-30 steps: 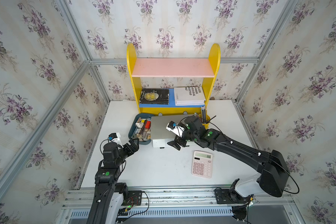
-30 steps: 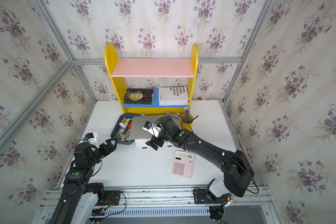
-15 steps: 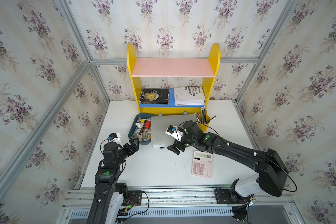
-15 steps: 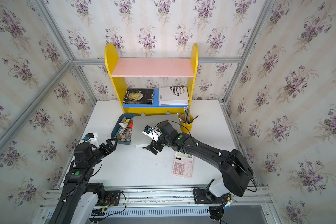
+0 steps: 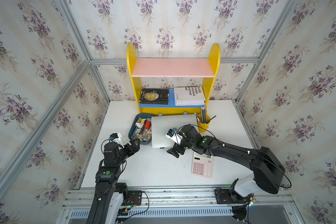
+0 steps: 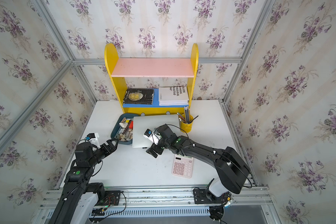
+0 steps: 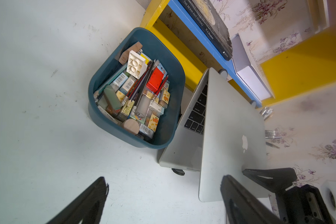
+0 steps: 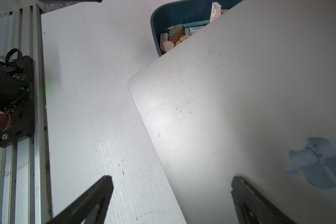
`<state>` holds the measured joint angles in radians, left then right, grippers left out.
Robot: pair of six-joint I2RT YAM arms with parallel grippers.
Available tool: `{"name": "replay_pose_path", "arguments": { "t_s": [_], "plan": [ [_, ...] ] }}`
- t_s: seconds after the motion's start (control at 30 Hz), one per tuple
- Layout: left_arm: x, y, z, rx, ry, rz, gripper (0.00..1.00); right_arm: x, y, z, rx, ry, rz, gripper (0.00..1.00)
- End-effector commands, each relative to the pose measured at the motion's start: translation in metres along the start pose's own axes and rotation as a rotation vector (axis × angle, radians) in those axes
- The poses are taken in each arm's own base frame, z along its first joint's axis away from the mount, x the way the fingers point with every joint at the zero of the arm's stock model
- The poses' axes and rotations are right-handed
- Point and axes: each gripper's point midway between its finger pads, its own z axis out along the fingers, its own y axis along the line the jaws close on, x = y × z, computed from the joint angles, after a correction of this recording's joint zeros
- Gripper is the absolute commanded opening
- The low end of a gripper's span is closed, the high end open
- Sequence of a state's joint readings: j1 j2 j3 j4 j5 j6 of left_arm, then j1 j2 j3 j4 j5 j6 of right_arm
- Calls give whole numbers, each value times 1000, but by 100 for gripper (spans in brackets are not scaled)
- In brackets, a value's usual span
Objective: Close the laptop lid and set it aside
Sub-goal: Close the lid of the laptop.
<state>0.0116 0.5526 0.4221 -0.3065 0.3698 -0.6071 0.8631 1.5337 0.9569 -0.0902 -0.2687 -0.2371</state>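
Blue plastic tray [image 5: 131, 127], crammed with small boxes [image 7: 124, 82], a red block [image 7: 154, 80] and a white block [image 7: 135, 65], sits just beside the laptop [image 7: 184, 151]. A yellow cup [image 5: 203, 128] of pencils [image 5: 203, 113] stands at its other side. The laptop lid [image 5: 163, 130] hangs low over the keys [image 7: 197, 114]. My right gripper [image 5: 176, 149] straddles its near edge, spread wide. My left gripper [image 5: 135, 143] hovers spread by the tray.

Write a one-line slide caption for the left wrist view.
Laptop lid ajar over the keyboard, beside a blue tray of stationery; left claw open.
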Motion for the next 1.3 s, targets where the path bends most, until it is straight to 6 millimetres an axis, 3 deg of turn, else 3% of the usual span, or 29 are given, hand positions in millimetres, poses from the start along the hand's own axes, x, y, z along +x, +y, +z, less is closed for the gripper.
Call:
{"name": "replay_pose_path", "arguments": {
  "t_s": [0.0, 0.87, 1.1, 1.27],
  "plan": [
    [0, -9, 2, 55, 8, 2, 93, 9, -1, 5, 7, 21, 38, 100],
    [28, -17, 28, 145, 121, -43, 89, 34, -30, 43, 126, 79, 94, 100],
    [34, -24, 35, 132, 144, 2, 89, 36, -34, 41, 146, 60, 117, 100],
    [42, -29, 43, 119, 167, 47, 89, 36, -43, 28, 172, 1, 184, 100]
  ]
}}
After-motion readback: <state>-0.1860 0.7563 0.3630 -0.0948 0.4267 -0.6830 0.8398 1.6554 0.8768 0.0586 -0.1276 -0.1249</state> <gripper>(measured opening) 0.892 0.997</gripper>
